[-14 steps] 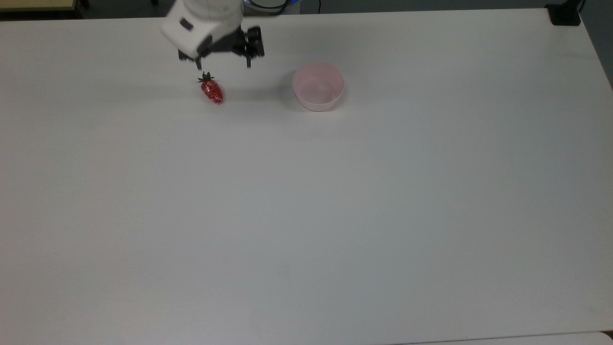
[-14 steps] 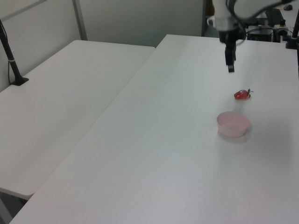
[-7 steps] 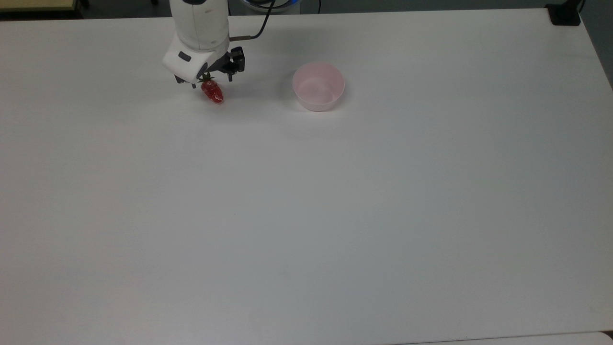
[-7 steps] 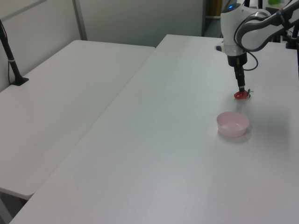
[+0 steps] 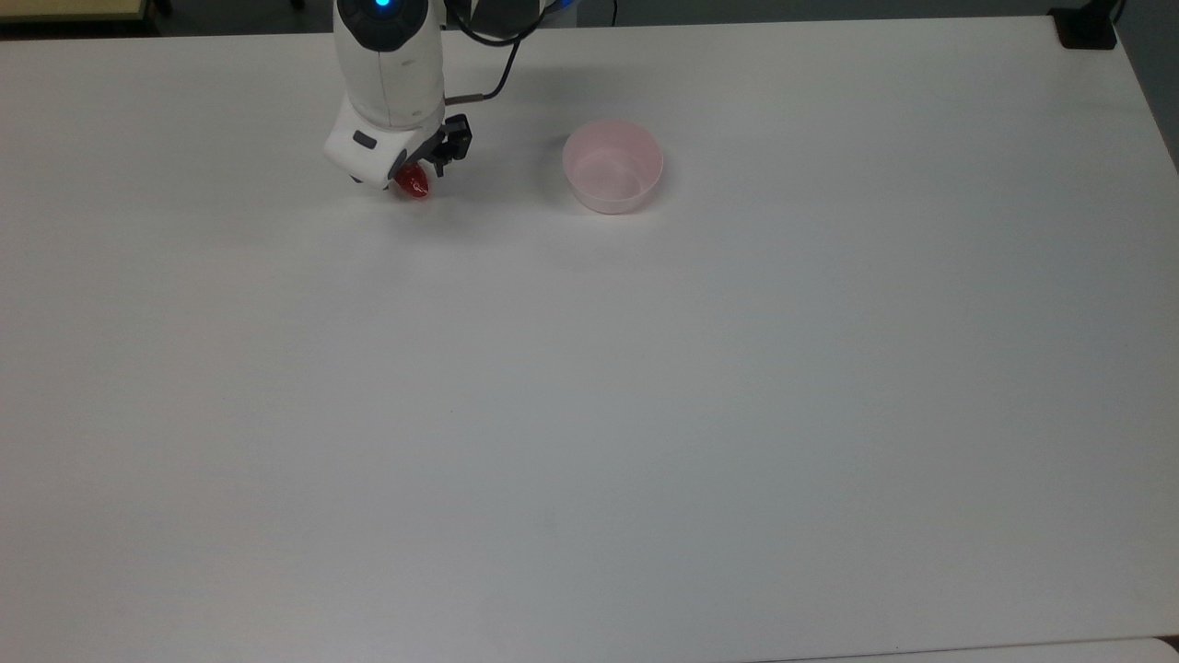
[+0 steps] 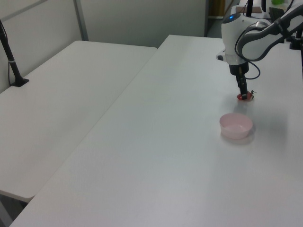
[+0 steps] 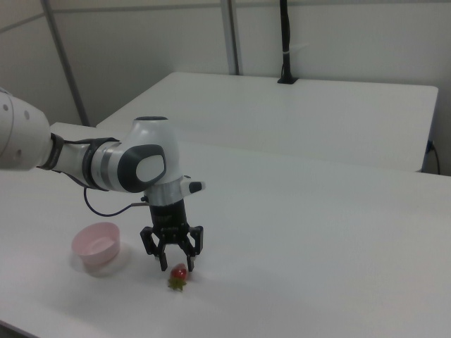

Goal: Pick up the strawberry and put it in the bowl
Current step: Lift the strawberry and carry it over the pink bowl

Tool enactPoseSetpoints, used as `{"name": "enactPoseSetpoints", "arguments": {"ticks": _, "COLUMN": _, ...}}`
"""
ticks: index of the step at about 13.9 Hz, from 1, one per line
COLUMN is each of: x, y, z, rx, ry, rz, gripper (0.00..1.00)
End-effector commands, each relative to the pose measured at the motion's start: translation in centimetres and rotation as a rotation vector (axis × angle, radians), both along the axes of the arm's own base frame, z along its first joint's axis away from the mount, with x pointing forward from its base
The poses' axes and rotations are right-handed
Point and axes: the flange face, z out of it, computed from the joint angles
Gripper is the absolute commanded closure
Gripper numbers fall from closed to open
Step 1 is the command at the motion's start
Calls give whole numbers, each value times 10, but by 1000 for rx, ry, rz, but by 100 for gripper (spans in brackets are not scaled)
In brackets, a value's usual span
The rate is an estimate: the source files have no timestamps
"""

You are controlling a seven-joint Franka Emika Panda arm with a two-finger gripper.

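The red strawberry (image 5: pixel 416 188) lies on the white table, left of the bowl in the top view; its green cap is hidden there under the gripper. My gripper (image 5: pixel 406 175) is lowered over it. In the right view the gripper (image 7: pixel 177 267) stands open, one finger on each side of the strawberry (image 7: pixel 180 272), with gaps showing. In the left view the gripper (image 6: pixel 243 94) points straight down at the strawberry (image 6: pixel 245 97). The pale pink bowl (image 5: pixel 612 199) stands empty to the top view's right, also visible as the bowl (image 6: pixel 236 127) and the bowl (image 7: pixel 96 250).
The white table (image 5: pixel 589 414) stretches wide in front of the fruit. A black clamp (image 5: pixel 1087 28) sits at the top view's far right corner. A second white table (image 6: pixel 61 109) with a black post (image 6: pixel 9 52) stands alongside.
The gripper has come down from above the table to the strawberry and now straddles it, covering its cap in the top view. Strawberry and bowl have not moved.
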Motion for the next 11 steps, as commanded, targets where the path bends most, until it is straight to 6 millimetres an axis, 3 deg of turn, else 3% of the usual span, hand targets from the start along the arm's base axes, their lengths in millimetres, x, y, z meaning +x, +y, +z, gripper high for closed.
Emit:
{"name": "enactPoseSetpoints", "arguments": {"ticks": 1, "x": -5, "y": 1, "z": -7, "rx": -6, "ry": -10, "rz": 30, "gripper": 48}}
{"name": "enactPoseSetpoints", "arguments": {"ticks": 4, "x": -8, "y": 0, "z": -8, "rx": -3, "ry": 4, "rz": 37, "gripper": 59}}
{"name": "enactPoseSetpoints", "arguments": {"ticks": 6, "x": -10, "y": 0, "z": -6, "rx": -2, "ry": 15, "rz": 37, "gripper": 60}}
{"name": "enactPoseSetpoints", "arguments": {"ticks": 9, "x": -8, "y": 0, "z": 13, "rx": 2, "ry": 33, "rz": 22, "gripper": 60}}
{"name": "enactPoseSetpoints", "arguments": {"ticks": 11, "x": -4, "y": 3, "z": 40, "rx": 6, "ry": 24, "rz": 4, "gripper": 60}}
